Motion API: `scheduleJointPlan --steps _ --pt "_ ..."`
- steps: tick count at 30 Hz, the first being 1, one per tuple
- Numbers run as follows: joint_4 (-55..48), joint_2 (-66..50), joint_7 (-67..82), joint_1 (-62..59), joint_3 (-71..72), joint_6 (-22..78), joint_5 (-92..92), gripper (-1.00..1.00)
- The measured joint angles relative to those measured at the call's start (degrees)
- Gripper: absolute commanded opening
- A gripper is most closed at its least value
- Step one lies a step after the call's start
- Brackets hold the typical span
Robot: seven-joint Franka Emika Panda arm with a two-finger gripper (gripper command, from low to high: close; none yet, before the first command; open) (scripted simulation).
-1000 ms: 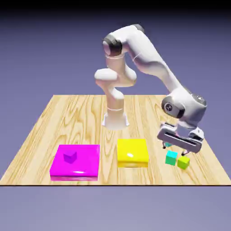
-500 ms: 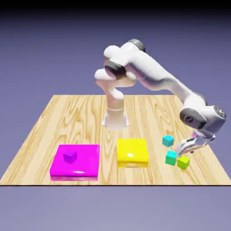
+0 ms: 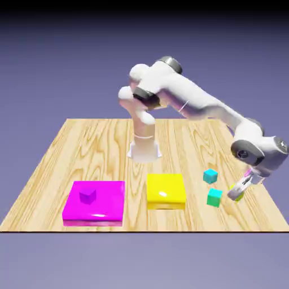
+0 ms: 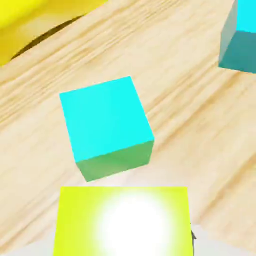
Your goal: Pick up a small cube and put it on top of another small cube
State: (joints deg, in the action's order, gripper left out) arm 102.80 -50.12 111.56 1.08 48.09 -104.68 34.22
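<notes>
Claw (image 3: 235,197) closed snugly on the lime cube (image 4: 122,222), gripped so its underside can meet another cube's top. It sits on the right of the bench (image 3: 107,152), just beside the teal cube (image 3: 214,197), whose uncovered top suits stacking. The blue cube (image 3: 210,176) lies farther back, outside this job.

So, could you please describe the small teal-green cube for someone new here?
Find the yellow block on the wooden table. Toward the exterior view's right sits the small teal-green cube. It is greener than the cyan-blue cube and nearer the camera.
</notes>
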Motion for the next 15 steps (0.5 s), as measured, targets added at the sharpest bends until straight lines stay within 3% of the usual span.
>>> scheduleJointPlan --steps 15 --pt "16.68 16.83 -17.86 22.65 -27.83 -19.25 -37.37 -1.0"
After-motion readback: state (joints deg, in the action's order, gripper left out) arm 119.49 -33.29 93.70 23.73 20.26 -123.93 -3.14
